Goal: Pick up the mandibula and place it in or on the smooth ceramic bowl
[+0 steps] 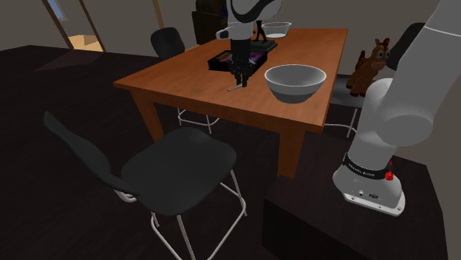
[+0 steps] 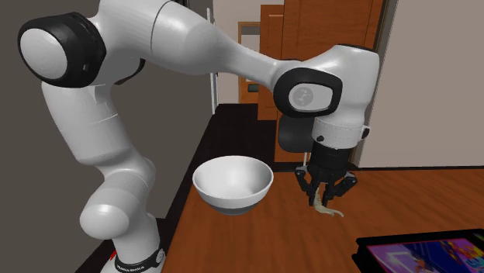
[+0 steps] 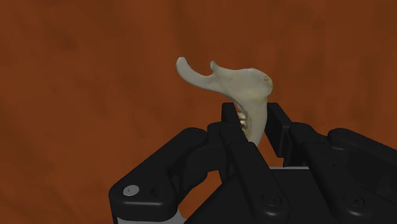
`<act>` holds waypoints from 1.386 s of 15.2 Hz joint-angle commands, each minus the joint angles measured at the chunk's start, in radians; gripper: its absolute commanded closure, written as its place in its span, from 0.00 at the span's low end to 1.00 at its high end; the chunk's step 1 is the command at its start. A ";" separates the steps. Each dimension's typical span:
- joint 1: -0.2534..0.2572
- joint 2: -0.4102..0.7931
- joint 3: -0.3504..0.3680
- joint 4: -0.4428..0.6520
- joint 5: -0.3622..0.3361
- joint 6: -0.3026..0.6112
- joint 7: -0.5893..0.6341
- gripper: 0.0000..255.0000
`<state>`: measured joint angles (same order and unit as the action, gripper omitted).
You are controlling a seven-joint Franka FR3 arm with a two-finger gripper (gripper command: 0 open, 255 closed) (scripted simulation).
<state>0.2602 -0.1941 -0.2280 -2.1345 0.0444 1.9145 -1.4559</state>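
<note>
A: Okay, gripper [image 3: 252, 114] state?
B: Clamped on the pale mandibula [image 3: 238, 86]. The bone is pinched between both fingers, forked end sticking out past the tips, low over the wooden table [image 1: 192, 81].
A: Room around?
B: Bare wood between gripper and white bowl [image 1: 295, 92]. The bowl sits toward the shoulder view's right, near the table's front edge. A black tray [image 1: 220, 61] is just beyond the gripper.

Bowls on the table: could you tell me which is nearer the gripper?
The larger white bowl beside the gripper, by the near edge; the smaller bowl sits at the far end.
</note>
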 commanded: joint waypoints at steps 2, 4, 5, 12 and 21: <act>0.000 0.002 0.000 -0.002 0.000 -0.004 0.000 1.00; 0.000 0.003 0.000 -0.002 0.001 -0.002 -0.001 1.00; 0.000 0.001 0.000 0.009 0.000 -0.016 0.000 1.00; 0.001 -0.012 0.003 0.091 -0.003 -0.109 0.009 1.00; 0.002 -0.012 0.005 0.211 -0.004 -0.230 0.017 1.00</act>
<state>0.2620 -0.2065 -0.2241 -1.9363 0.0403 1.6975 -1.4404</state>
